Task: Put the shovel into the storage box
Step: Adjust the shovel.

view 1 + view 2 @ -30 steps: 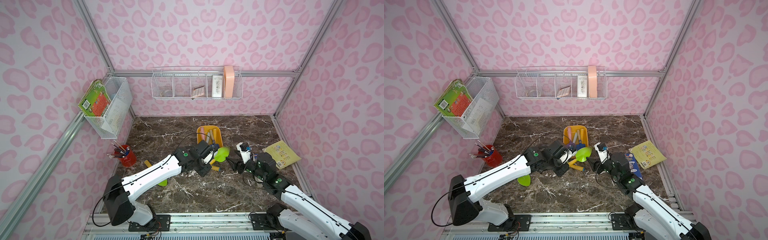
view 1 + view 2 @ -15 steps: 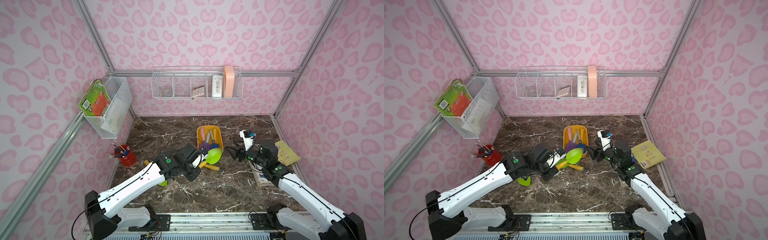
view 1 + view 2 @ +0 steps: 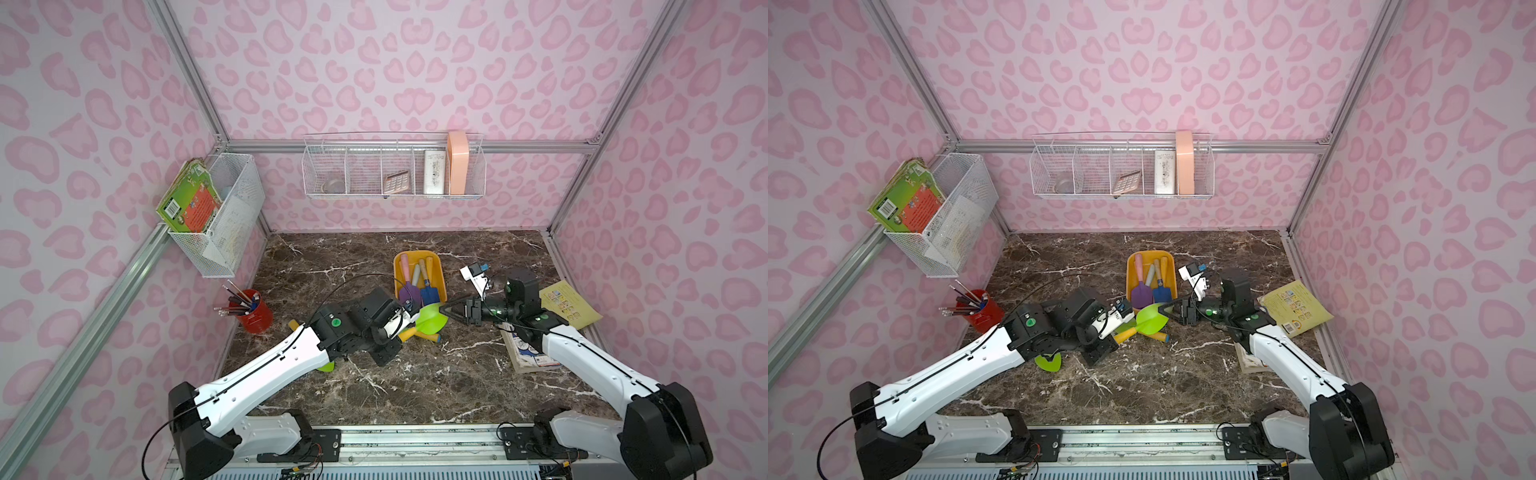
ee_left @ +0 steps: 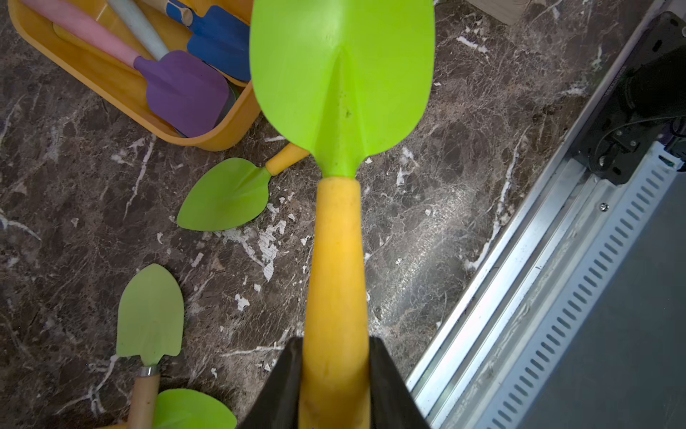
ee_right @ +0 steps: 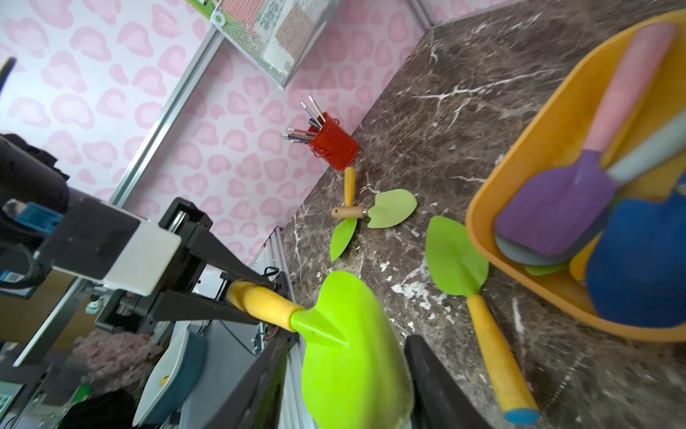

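Once apart, right claw (image 5: 349, 340) astride shovel (image 4: 341, 85)

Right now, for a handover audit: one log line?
left fingers: clamp shovel handle | right fingers: straddle blade, grip unclear | storage box: shovel outside

Pink blotchy-print walls (image 3: 415, 62) all round with aluminium framing (image 3: 540, 146) in the corners, and a dark brown marble top (image 3: 415, 386) with white veins. A long wire rack (image 3: 361, 174) hangs on the back wall, a mesh basket (image 3: 237, 199) on the side one. Light's soft and even.
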